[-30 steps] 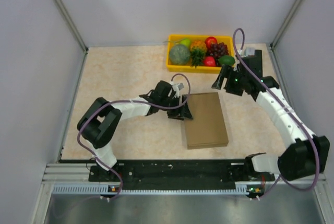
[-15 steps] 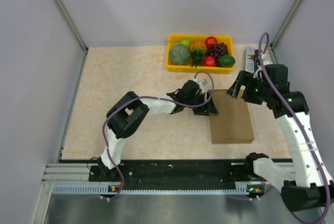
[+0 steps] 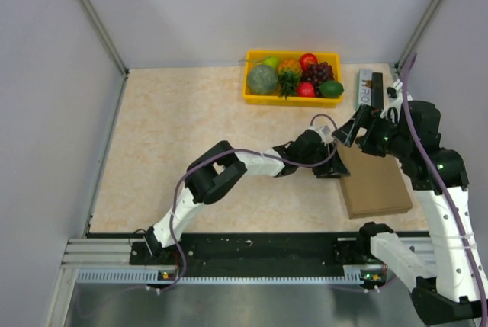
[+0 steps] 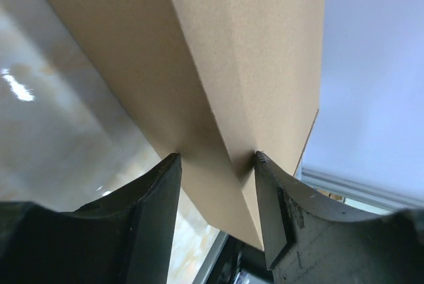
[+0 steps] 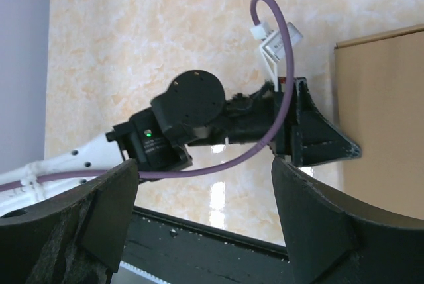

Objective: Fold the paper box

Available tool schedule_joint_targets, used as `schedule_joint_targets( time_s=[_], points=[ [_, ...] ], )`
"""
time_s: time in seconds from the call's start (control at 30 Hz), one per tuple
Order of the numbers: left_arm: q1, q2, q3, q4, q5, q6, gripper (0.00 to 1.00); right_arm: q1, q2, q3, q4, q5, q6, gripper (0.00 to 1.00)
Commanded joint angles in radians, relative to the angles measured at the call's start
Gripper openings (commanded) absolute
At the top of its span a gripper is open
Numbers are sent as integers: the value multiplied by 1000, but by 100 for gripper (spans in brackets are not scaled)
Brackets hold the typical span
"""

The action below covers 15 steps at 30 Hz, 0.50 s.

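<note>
Cardboard in plain brown, the box [image 3: 377, 190] lies flat on the right side of the desk [image 3: 175, 136], close to the front edge and near the right wall, turned a little off square. From above it reads as a flat rectangle. The left arm [image 3: 252, 163] is stretched low across the desk toward the right, and the left tool [image 3: 329, 167] sits at the box's left edge, near the far corner. In the left wrist view the box [image 4: 252, 46] fills the upper part, with a ridge running down between a shaded face and a lighter one. The left tool [image 4: 215, 157] has its fingers [image 4: 152, 211] on either side of that ridge, both tips against the cardboard, pushing it to the right. A strip of pale desk shows below the box, between the fingers. The right tool [image 3: 354, 130] hangs over the box's far left corner, just beside the left tool; it does not touch the cardboard. Seen from the right wrist, the right tool [image 5: 205, 171] is spread wide with nothing between its fingers. It looks down on the left tool [image 5: 318, 135], whose black tip meets the left edge of the box [image 5: 381, 112], with a purple cable [image 5: 265, 52] looping over it. At the far edge of the desk stands a yellow tray [image 3: 252, 97] of fruit [image 3: 263, 79]. A small printed carton [image 3: 369, 87] lies just to its right, apart from the box.
</note>
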Motion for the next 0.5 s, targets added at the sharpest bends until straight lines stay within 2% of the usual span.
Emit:
schedule_joint_targets(
  time_s=[0.0,0.13,0.2,0.47],
  points=[
    [-43,49,112,105,-52,-127,52,-2,-51,18,5,25,20,81],
    [-58,94,178,118,-69,-159,51,-2,-59,8,5,28,13,81],
    [-60,123,257,38,-66,-107,53,-2,-59,1,6,24,12,81],
    [-7,183,371,-96,-39,23,59,0,-79,-14,8,33,-13,81]
  ],
)
